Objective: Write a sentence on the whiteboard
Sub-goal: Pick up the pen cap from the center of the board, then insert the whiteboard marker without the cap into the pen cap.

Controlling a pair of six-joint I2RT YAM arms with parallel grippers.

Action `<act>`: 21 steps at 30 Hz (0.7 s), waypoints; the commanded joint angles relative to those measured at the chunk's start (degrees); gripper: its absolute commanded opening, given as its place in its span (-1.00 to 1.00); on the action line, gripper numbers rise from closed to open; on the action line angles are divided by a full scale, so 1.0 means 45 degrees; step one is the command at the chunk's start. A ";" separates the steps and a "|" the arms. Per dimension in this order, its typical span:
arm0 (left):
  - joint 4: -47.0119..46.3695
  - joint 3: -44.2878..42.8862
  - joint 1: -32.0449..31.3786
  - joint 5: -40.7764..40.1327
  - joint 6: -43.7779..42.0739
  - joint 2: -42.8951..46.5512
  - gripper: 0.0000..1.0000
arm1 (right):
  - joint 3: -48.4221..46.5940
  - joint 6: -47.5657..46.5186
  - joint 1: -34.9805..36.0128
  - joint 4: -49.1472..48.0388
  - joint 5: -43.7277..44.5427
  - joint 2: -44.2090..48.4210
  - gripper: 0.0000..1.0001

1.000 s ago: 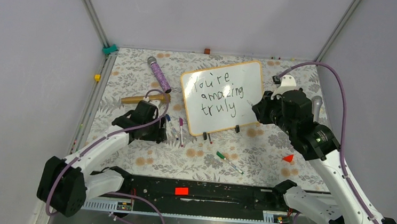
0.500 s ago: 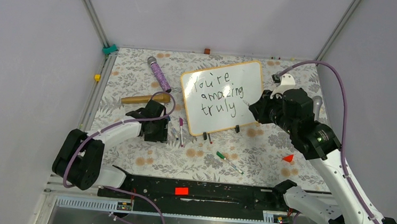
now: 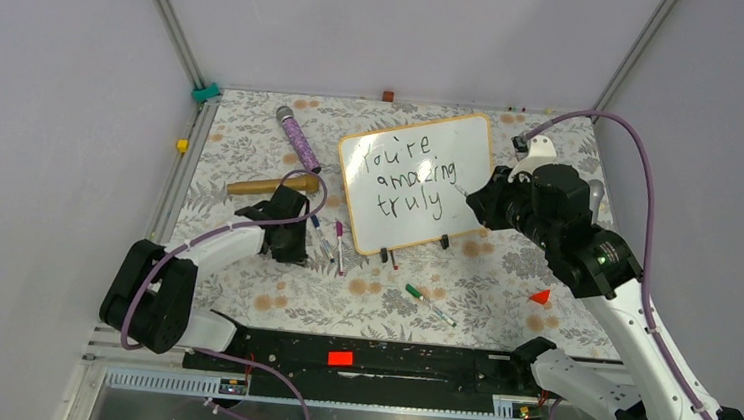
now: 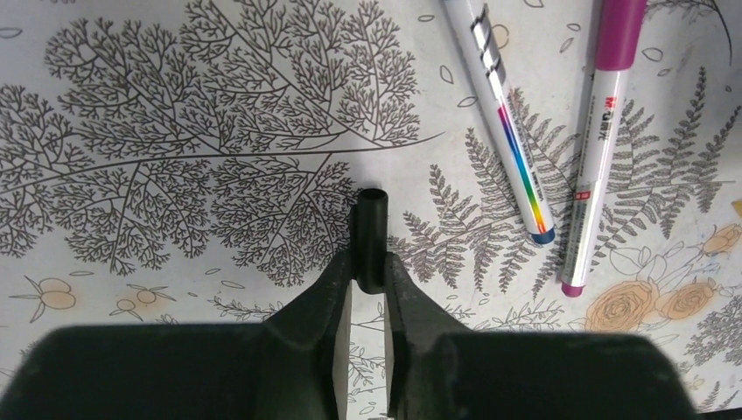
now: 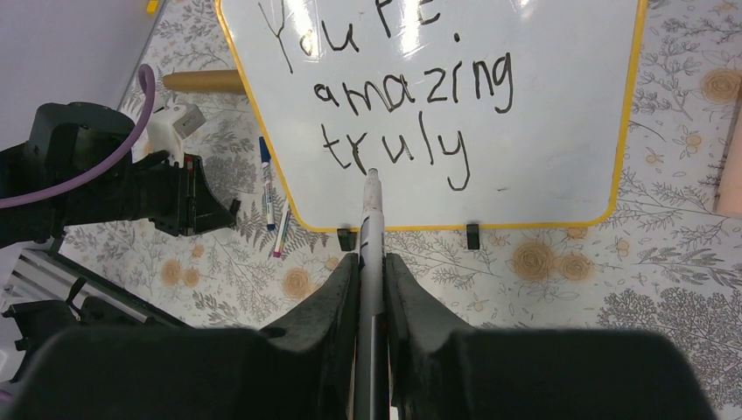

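The whiteboard (image 3: 416,236) sits askew at upper centre of the top view and already carries the sentence (image 5: 411,92) in three lines, "You're amazing truly", so the writing looks done and only capping the pen seems left. The right gripper (image 5: 371,262) is clamped on a bare-tipped marker (image 5: 372,206) aimed at the board, while the left gripper (image 4: 368,267), mid-left, pinches a small black cap (image 4: 369,223). A rainbow-banded pen (image 4: 512,131) and a magenta-capped pen (image 4: 604,131) lie just beside it, and nothing blocks the board.
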State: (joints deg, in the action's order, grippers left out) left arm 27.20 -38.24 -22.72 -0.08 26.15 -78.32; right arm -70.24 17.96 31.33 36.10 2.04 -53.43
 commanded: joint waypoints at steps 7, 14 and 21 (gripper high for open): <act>-0.0266 -0.1199 -0.0051 0.2566 -0.1422 0.2343 -1.00 | -0.1023 0.0500 -0.0065 0.0828 -0.2345 -0.1475 -1.00; -0.1769 -0.0726 -0.0346 0.3519 -0.2659 0.5110 -1.00 | -0.2730 0.1327 0.0232 0.1221 -0.3491 -0.3264 -1.00; -0.4493 -0.0103 -0.0595 0.6492 -0.4389 0.6937 -1.00 | -0.5579 0.1772 0.2000 0.2470 -0.3655 -0.5338 -1.00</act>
State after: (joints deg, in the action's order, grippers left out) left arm 18.92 -40.56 -24.45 19.05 12.27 -51.00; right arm -87.83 23.73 36.01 44.27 -11.68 -73.89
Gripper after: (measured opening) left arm 0.056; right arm 0.200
